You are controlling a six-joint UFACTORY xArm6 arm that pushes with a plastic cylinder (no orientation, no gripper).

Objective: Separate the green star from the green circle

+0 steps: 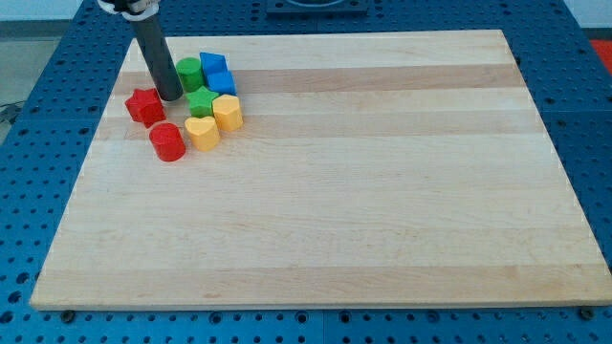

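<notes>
The green star [201,102] lies near the view's top left, just below the green circle [189,73]; the two look close together or touching. My tip [170,97] is at the end of the dark rod, just left of the green star and below-left of the green circle, between them and the red star [145,106].
Blue blocks [217,74] sit right of the green circle. A yellow hexagon [228,112] and a yellow heart [202,133] lie right of and below the green star. A red cylinder [167,141] lies below the red star. The wooden board [382,191] rests on a blue perforated table.
</notes>
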